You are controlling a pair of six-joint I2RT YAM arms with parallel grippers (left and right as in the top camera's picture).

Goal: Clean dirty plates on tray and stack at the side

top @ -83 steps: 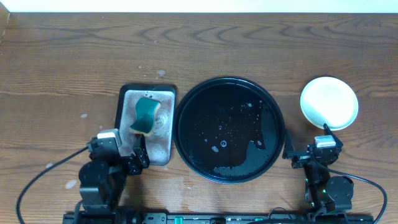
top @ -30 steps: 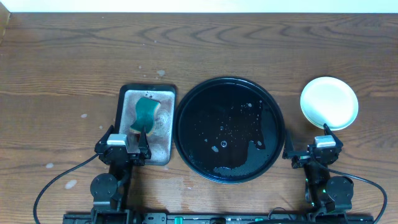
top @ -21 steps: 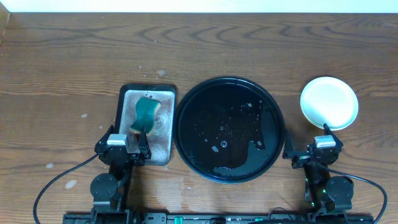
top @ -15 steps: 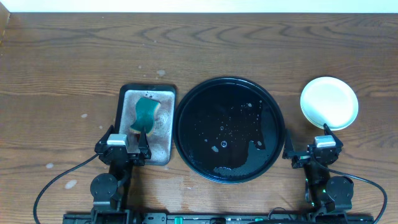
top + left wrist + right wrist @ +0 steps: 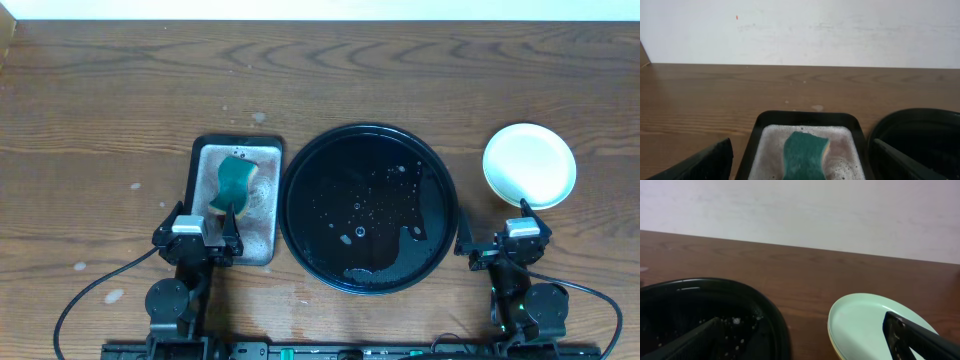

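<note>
**Black tray bare, plates stacked off to the side, both arms parked**

A brown wooden table (image 5: 100,100) fills the overhead view. At its centre lies the big round black tray (image 5: 330,170), holding no plates, only puddles and beads of water. At the tray's 9 o'clock, just beside it, is a small grey tray (image 5: 238,141) filmed with suds. At the black tray's 2 o'clock, apart from it, sit the plates (image 5: 529,165). A pale mint one is on top and a yellow edge shows beneath it in the right wrist view. How many are stacked cannot be told.

The left gripper (image 5: 197,232) rests at 7 o'clock, well above the grey tray's near edge. The right gripper (image 5: 503,243) rests at 4 o'clock, near the plates. Both have their jaws spread wide and hold nothing. A green sponge (image 5: 233,185) lies in the suds.

The job looks finished. The main risk seems to be a careless arm move. The right fingers could knock the wet, slippery stack, or the left could tip the grey tray and spill soapy water.
</note>
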